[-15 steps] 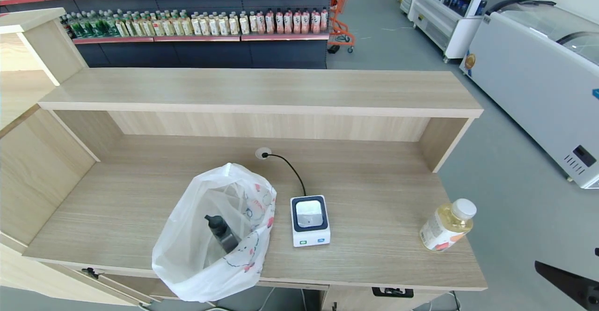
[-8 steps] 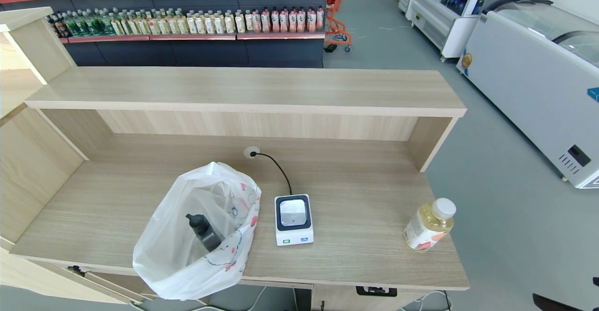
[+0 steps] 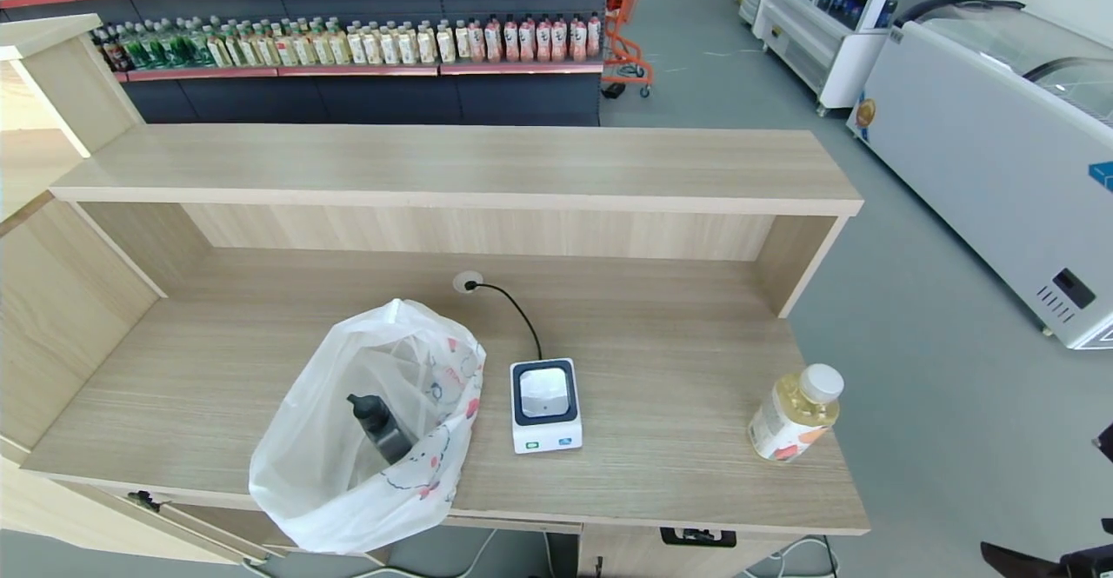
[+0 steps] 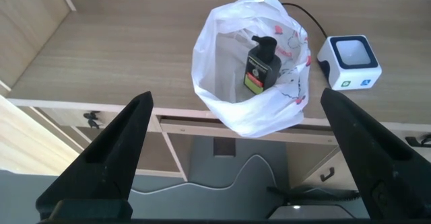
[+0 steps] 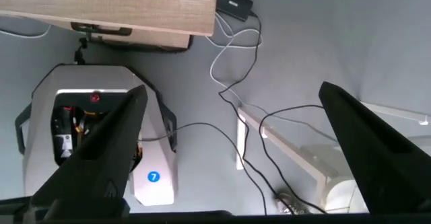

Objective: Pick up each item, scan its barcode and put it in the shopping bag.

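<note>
Well right of the scanner [image 3: 545,404], the bottle [image 3: 796,417] stands: likely rigid, smooth, moderately heavy; grasp mid-body at the label. Left gripper [image 4: 236,103] and right gripper [image 5: 232,96] gape wide, empty.

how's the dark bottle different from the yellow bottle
The dark bottle sits inside the shopping bag; the yellow bottle stands out on the counter near its right end. The dark bottle has a black spout top, the yellow bottle a white cap. Both carry a label.
</note>
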Available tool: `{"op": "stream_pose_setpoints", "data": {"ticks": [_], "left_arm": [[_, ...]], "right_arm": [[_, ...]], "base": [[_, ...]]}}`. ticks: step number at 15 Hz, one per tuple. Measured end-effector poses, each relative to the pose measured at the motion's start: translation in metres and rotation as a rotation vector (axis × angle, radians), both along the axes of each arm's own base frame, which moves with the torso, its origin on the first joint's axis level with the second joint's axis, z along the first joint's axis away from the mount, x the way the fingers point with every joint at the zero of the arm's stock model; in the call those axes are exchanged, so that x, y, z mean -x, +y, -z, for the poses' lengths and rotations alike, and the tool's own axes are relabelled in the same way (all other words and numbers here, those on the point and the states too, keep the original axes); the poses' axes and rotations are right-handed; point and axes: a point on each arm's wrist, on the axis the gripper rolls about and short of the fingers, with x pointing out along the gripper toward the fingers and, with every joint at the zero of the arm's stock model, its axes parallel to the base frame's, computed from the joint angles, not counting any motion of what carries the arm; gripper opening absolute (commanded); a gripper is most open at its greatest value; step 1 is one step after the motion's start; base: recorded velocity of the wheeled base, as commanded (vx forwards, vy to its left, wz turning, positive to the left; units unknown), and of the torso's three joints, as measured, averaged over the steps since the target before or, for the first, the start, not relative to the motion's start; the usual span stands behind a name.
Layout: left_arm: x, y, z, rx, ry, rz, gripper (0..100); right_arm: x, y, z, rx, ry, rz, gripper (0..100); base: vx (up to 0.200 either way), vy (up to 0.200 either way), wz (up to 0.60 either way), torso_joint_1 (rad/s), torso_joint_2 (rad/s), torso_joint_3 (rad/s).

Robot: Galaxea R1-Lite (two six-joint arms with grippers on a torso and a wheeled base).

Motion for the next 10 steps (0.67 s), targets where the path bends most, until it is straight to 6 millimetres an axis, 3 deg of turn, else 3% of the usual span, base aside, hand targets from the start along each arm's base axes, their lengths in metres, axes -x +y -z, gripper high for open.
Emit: {"op": "stream_pose_setpoints", "data": {"ticks": [10], "left_arm": [[0.0, 0.0, 0.0, 0.0, 0.0, 0.0, 100]], "right_arm": [[-0.039, 0.003, 0.032, -0.027, -0.107, 0.071, 100]], "base": [[0.0, 0.0, 0.0, 0.0, 0.0, 0.0]]}}
